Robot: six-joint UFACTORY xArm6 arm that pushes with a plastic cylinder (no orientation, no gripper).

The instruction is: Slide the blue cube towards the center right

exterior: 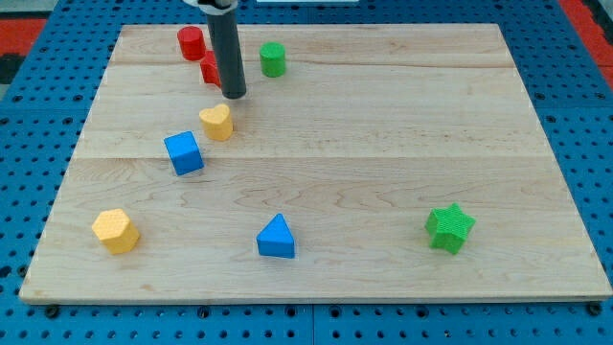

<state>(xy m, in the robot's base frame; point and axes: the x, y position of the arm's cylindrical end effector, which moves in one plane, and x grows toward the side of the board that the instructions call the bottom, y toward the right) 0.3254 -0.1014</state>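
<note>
The blue cube (184, 152) sits on the wooden board (383, 172) left of the middle. A yellow heart-shaped block (217, 122) lies just up and to the right of it, almost touching. My tip (235, 96) is at the end of the dark rod, just above and to the right of the yellow heart, up and to the right of the blue cube and apart from it.
A red cylinder (192, 42) and a second red block (211, 68), partly hidden by the rod, sit at the top left. A green cylinder (273, 59) is at the top. A yellow hexagon block (116, 230), a blue triangle (277, 238) and a green star (449, 228) lie along the bottom.
</note>
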